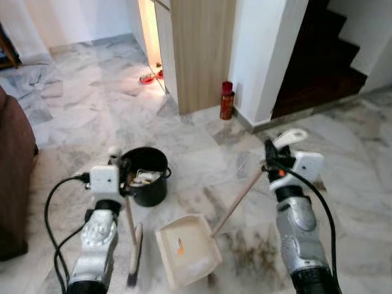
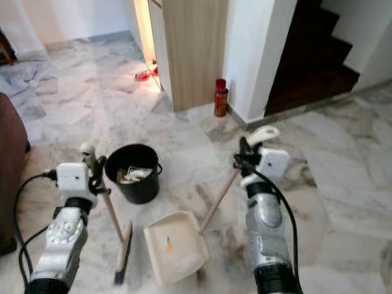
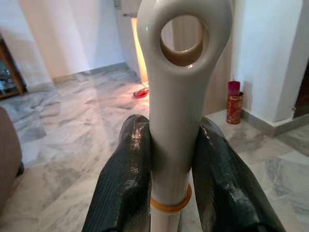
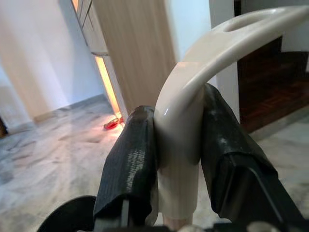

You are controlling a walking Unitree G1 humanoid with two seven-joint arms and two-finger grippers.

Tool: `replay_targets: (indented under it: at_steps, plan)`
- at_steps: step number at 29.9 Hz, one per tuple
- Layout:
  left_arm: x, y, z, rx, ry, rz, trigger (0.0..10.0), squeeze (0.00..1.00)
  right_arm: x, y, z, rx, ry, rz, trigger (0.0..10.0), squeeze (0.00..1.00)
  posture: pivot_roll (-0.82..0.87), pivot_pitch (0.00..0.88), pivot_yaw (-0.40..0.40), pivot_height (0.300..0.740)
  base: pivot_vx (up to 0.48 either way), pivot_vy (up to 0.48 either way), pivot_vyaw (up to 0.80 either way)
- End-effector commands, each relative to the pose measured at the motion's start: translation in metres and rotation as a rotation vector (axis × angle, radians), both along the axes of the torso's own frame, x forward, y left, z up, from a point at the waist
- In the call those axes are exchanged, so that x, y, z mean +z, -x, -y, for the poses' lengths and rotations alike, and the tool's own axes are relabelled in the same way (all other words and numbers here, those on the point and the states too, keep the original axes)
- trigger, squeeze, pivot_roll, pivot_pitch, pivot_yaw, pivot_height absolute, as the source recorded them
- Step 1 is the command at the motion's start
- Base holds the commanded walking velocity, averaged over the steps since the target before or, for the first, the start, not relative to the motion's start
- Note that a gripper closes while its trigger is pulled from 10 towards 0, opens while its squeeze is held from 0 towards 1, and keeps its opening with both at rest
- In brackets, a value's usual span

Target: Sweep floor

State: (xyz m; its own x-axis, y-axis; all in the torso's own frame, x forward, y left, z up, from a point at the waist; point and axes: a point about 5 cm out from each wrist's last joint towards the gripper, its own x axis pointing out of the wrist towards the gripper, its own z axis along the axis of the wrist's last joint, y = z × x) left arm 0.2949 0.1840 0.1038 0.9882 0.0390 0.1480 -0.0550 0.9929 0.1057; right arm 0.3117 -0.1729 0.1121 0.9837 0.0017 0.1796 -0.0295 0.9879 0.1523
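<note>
Left gripper (image 3: 171,164) clamps the broom (image 1: 133,254) handle, right gripper (image 4: 176,154) clamps the dustpan (image 1: 187,248) handle, both beside the bucket (image 1: 146,177); no writing is readable.

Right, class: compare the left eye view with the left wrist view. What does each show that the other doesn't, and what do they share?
Left eye view alone: the black bucket, the cream dustpan on the marble floor, the broom head, and the right gripper shut on the dustpan handle.

Left wrist view alone: the hanging hole in the broom handle, an orange ring below it, and both black fingers pressed against it.

Both: the left gripper on the broom, the red canister and the wooden panel.
</note>
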Motion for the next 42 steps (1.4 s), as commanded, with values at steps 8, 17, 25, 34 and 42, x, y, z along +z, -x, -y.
replay_targets:
  at_steps: [8, 17, 25, 34, 42]
  plan:
    - [0.011, -0.001, -0.005, 0.01, -0.003, 0.049, 10.0, 0.0, 0.014, -0.005, -0.012, 0.051, 0.004, 0.052, 10.0, 0.0, 0.0, 0.0, 0.018, 0.74, 0.0, 0.317, 0.0]
    - [0.012, -0.002, -0.003, 0.004, -0.015, 0.055, 10.0, 0.0, 0.03, -0.012, -0.016, 0.07, -0.026, 0.11, 10.0, 0.0, 0.0, 0.0, 0.021, 0.74, 0.0, 0.106, 0.0]
    - [0.013, -0.003, -0.003, 0.013, -0.026, 0.062, 10.0, 0.0, 0.063, -0.017, -0.01, 0.037, -0.151, 0.268, 10.0, 0.0, 0.0, 0.0, 0.024, 0.74, 0.0, 0.0, 0.0]
    - [0.015, -0.004, 0.0, -0.004, -0.037, 0.072, 10.0, 0.0, 0.087, -0.024, -0.01, 0.046, -0.183, 0.374, 10.0, 0.0, 0.0, 0.0, 0.031, 0.74, 0.0, 0.0, 0.0]
    - [0.016, -0.005, 0.001, -0.002, -0.037, 0.073, 10.0, 0.0, 0.1, -0.031, -0.006, 0.06, -0.183, 0.415, 10.0, 0.0, 0.01, 0.0, 0.033, 0.74, 0.0, 0.0, 0.0]
